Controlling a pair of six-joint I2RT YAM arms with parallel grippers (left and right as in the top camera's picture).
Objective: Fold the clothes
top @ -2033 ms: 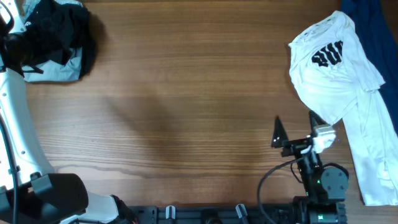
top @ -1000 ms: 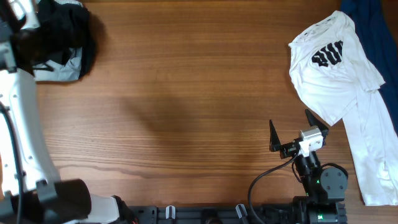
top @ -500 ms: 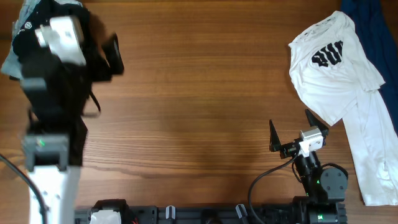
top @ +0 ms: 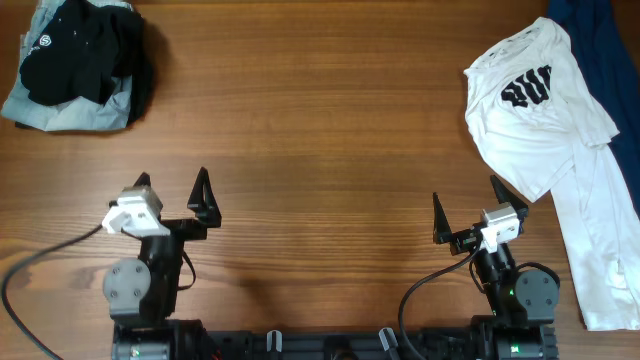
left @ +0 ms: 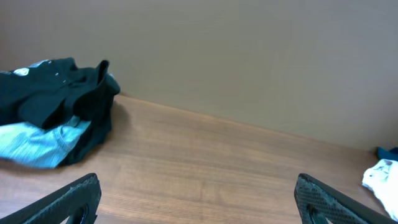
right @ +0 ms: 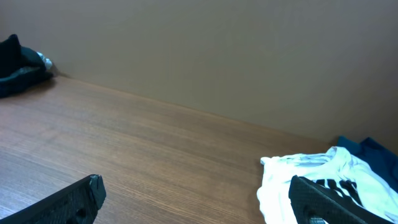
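A black shirt with a small white logo (top: 85, 55) lies bunched on light-blue jeans (top: 70, 112) at the table's far left corner; both show in the left wrist view (left: 56, 99). A white tee with black print (top: 545, 130) lies spread at the right, over a navy garment (top: 600, 40); the tee shows in the right wrist view (right: 311, 180). My left gripper (top: 172, 193) is open and empty near the front left. My right gripper (top: 467, 203) is open and empty near the front right, just left of the white tee.
The wooden table (top: 320, 150) lies between the two piles. A plain wall (left: 249, 56) stands behind the table's far edge. The arm bases (top: 140, 300) sit at the front edge.
My left arm has drawn back from the black shirt pile at the far left corner to the front edge, gripper empty. The right arm has barely moved.
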